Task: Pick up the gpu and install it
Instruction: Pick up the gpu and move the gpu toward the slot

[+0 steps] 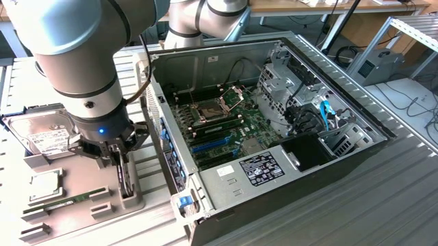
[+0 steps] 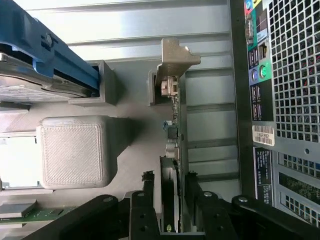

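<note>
The gpu (image 1: 124,173) stands on edge in a slot of the grey parts holder (image 1: 82,218), to the exterior view's left of the open computer case (image 1: 274,128). In the wrist view I look along the gpu (image 2: 173,132) edge-on, with its silver end bracket (image 2: 176,54) at the far end and the black fan side between my fingers. My gripper (image 1: 118,154) (image 2: 169,175) is lowered over the card, one finger on each side. One finger (image 2: 192,182) lies against the board, the other finger (image 2: 147,181) keeps a thin gap, so the gripper is open.
A silver hard drive (image 1: 42,136) (image 2: 35,85) with a blue rail sits in the holder beyond the gpu. A CPU (image 1: 44,183) and a green RAM stick (image 1: 65,201) (image 2: 22,214) lie nearer. The case's rear wall (image 2: 280,100) stands close beside the card. The motherboard (image 1: 219,128) lies exposed inside.
</note>
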You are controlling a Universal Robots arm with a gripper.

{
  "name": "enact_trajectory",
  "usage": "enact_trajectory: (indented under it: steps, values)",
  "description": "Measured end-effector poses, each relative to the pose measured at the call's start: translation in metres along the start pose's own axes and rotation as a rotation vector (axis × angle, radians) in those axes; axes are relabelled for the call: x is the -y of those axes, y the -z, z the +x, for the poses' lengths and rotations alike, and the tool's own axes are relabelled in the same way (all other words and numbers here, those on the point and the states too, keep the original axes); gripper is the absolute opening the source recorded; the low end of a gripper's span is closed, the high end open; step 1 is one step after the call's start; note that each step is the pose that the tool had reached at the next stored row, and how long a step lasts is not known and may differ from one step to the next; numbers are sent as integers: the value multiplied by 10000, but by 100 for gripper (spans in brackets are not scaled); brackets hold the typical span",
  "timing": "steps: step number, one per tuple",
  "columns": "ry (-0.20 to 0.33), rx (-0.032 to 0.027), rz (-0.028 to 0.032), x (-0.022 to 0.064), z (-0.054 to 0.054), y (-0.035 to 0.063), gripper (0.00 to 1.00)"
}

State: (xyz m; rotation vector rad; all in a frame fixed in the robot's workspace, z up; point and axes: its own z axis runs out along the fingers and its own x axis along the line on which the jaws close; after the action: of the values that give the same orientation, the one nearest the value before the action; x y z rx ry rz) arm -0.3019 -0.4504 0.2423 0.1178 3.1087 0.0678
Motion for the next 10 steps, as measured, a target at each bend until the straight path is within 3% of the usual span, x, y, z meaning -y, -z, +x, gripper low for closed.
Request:
enact_trajectory:
  steps: [1,2,5,7,10]
  values:
    - [0,0,0,0,0,0,26]
    - [0,0,1,0,0,0,26]
    - [0,1,22,-19,-3,144,26]
    - [1,2,30,-37,-7,304,26]
    - [1,4,41,-45,-9,390,26]
